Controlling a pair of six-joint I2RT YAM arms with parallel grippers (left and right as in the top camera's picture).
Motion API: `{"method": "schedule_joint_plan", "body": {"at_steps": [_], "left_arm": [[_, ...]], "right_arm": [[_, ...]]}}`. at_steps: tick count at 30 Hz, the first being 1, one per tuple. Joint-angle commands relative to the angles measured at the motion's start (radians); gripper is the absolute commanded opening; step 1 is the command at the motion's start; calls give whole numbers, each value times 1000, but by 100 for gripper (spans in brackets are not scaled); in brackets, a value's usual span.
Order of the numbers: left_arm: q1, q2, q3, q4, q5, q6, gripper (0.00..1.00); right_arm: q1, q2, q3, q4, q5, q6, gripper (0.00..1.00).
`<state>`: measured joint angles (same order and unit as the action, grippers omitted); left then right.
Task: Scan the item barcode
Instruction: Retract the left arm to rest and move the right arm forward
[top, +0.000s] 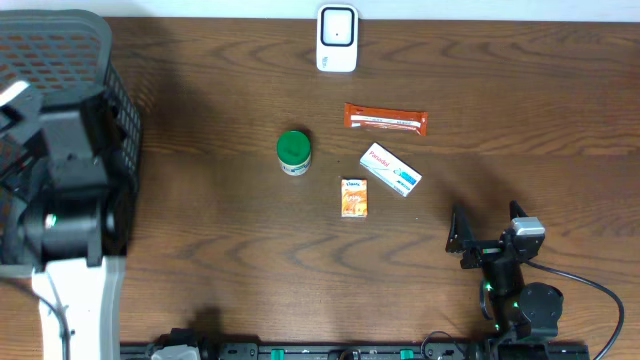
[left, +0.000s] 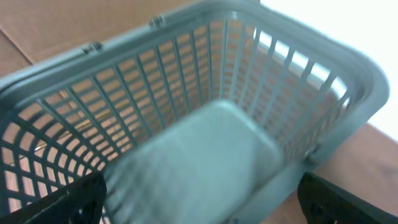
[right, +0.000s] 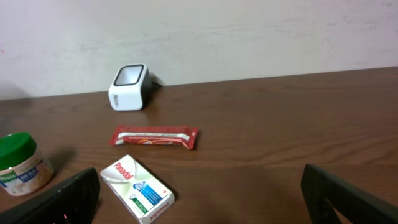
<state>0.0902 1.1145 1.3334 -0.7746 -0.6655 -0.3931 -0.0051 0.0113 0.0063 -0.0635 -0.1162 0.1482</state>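
- Okay, the scanner (top: 337, 38) is white with a dark window. It stands at the far edge of the table (top: 200, 230), close to the wall and about mid-width.
- The red bar wrapper (top: 386, 120) lies flat on the near side of the scanner and a bit to the right. It is apart from the scanner, with its long side roughly along the far edge.
- The white box (top: 391, 170) lies flat and angled, nearer than the wrapper. It is close to the wrapper but not touching.
- The small orange box (top: 354, 197) lies just beside the white box's near-left corner with a thin gap between them.
- The green-lidded jar (top: 293, 152) stands upright left of both boxes, apart from them.
- No barcode on any item is large enough to make out.
- The right gripper (top: 487, 228) is raised over the right part of the table, about midway between the near and far edges. Its jaws are spread wide and hold nothing. It points toward the far edge, to the right of the item cluster, and bare wood lies between it and the white box.
- The left gripper (left: 199, 186) hangs above the grey basket (top: 60, 30) with its jaws wide and nothing in them. The wrist view looks down into the basket and is blurred.
- The basket fills the far left corner. A broad strip of bare wood runs between its mesh wall and the jar.
- More bare wood lies right of the wrapper out to the table's right edge.
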Motion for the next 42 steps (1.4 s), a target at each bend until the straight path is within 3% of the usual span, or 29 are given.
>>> {"method": "schedule_joint_plan", "body": {"at_steps": [1,16,23,30,37,42], "left_arm": [[6,-91,-1,23,-24,-11,99],[5,-389,-1,-34,12,-8,99],[4,-485,-1,-85,110,6,99],[4,-576,-5,-101,216,136,99],[4,-662,-5,-140,336,181,99],[4,-665,-7,-222,336,274,99]], "right_arm": [[9,-2,-1,-4,-5,-14,99],[9,-2,-1,-4,-5,-14,99],[9,-2,-1,-4,-5,-14,99],[9,-2,-1,-4,-5,-14,99],[8,-2,-1,23,-1,-14,99],[9,-2,11,90,-156,12,99]]}}
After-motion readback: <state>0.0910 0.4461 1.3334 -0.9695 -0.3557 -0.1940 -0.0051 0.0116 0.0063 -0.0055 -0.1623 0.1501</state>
